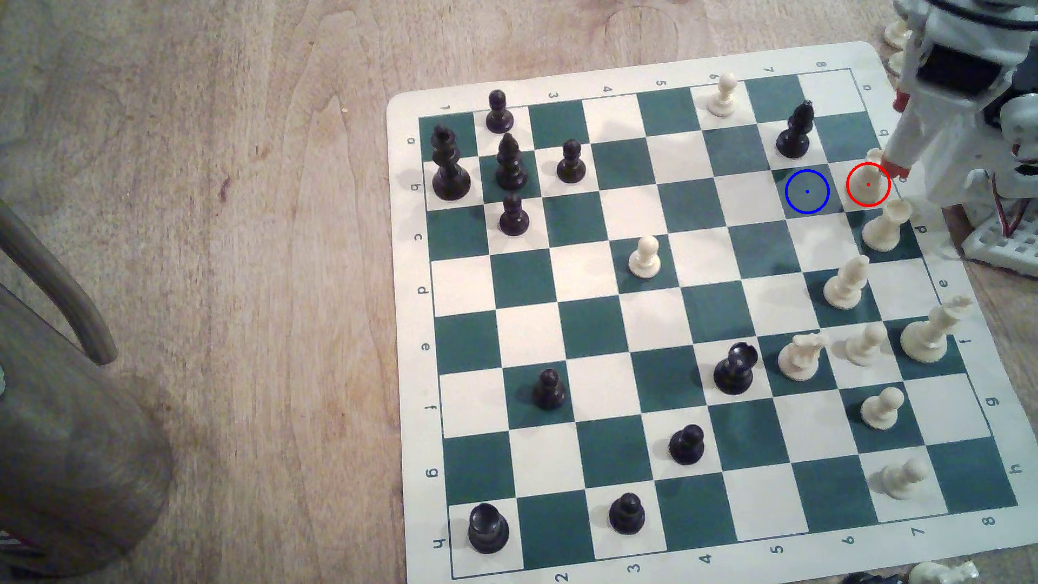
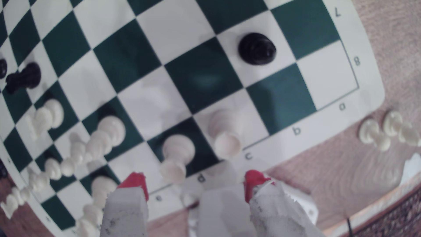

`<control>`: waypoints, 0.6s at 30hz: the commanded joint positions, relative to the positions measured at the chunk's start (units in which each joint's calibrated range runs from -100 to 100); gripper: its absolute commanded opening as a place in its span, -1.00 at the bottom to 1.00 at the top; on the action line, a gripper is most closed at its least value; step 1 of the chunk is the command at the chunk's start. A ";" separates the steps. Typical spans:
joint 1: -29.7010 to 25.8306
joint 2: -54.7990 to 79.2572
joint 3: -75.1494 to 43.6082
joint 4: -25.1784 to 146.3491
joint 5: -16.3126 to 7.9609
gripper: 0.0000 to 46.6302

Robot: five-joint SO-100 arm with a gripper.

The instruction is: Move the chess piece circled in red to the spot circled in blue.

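Cream-white and partly hidden behind the arm, the chess piece (image 1: 869, 178) stood on the red-ringed white square at the far edge of the board (image 1: 618, 112), on the exterior view's right, in the row marked c. In the wrist view the same piece (image 2: 224, 134) rose from that white square beside the letter c, its wide flat top toward the camera. The claw (image 2: 197, 182) hung open just above and outside the board edge; its two red-tipped fingers (image 2: 254, 181) were spread well apart and held nothing, and the piece lay ahead of the gap between them, not touched. In the exterior view the claw (image 1: 898, 168) came down from the upper right, one red tip just beside the red ring.

The spot (image 1: 807, 191), a dark green square under a thin blue ring, lay one square to the exterior view's left of the piece and was bare. A black bishop (image 1: 795, 132) stood on the white square just beyond it. Another cream rook (image 1: 884, 226) stood on the neighbouring green square in row d, nearer the camera in the exterior view. A few captured cream pieces (image 2: 385, 132) lay on the wooden tabletop (image 1: 224, 281) off the board's corner.
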 commanded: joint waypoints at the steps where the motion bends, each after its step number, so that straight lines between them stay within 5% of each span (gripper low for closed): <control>1: 0.02 0.67 1.50 -0.38 0.54 -0.11; 7: 0.25 3.98 2.40 -0.38 0.93 -0.25; 18: 0.33 8.82 1.50 -2.10 0.63 -0.21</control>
